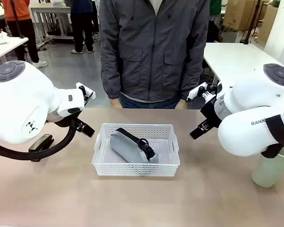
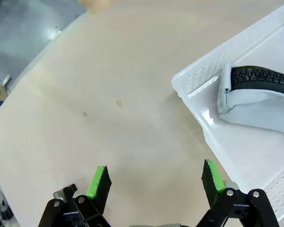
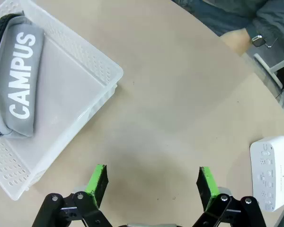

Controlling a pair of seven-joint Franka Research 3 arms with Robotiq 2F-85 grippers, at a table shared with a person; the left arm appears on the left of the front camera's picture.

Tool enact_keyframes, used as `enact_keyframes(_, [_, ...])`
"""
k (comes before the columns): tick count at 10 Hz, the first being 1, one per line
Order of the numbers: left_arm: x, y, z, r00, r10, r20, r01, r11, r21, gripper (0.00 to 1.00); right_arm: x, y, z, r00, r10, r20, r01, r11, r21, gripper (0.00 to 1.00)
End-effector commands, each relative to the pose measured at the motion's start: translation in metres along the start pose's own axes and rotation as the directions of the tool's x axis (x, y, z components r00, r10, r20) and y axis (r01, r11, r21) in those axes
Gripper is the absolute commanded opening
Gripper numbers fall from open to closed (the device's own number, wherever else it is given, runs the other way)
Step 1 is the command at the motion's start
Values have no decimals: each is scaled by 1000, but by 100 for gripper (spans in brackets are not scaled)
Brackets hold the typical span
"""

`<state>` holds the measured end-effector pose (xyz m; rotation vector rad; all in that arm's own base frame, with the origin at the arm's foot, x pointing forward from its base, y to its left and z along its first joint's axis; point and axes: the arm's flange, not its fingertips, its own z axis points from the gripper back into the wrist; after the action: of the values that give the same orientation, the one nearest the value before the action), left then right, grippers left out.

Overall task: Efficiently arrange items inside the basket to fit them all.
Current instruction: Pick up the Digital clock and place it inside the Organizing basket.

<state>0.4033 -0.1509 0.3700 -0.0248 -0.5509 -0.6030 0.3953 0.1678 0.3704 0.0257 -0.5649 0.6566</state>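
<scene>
The white lattice basket (image 1: 165, 163) sits mid-table and holds the grey zip pouch (image 1: 127, 146), whose black strap lies along its top. The pouch (image 3: 20, 78) reads "CAMPUS". A black stapler (image 1: 40, 143) lies on the table under my left arm. The pale green cup (image 1: 270, 170) stands at the right, behind my right arm. The small white box (image 3: 270, 172) lies on the table away from the basket. My left gripper (image 2: 156, 182) is open over bare table beside the basket's corner (image 2: 191, 80). My right gripper (image 3: 153, 182) is open over bare table between the basket (image 3: 66, 94) and the box.
A person in a grey jacket (image 1: 154, 47) stands at the far edge, one hand (image 3: 234, 40) with a watch resting near the table rim. Bare tabletop lies in front of the basket and on both sides of it.
</scene>
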Motion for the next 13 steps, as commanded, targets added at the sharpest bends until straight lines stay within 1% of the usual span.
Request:
enact_keyframes(1, [0, 0, 0, 1000, 0, 0, 0, 1000, 0, 100, 0, 0, 0, 1000, 0, 0, 0, 1000, 0, 100])
enact_keyframes(13, [0, 0, 0, 1000, 0, 0, 0, 1000, 0, 100, 0, 0, 0, 1000, 0, 0, 0, 1000, 0, 100])
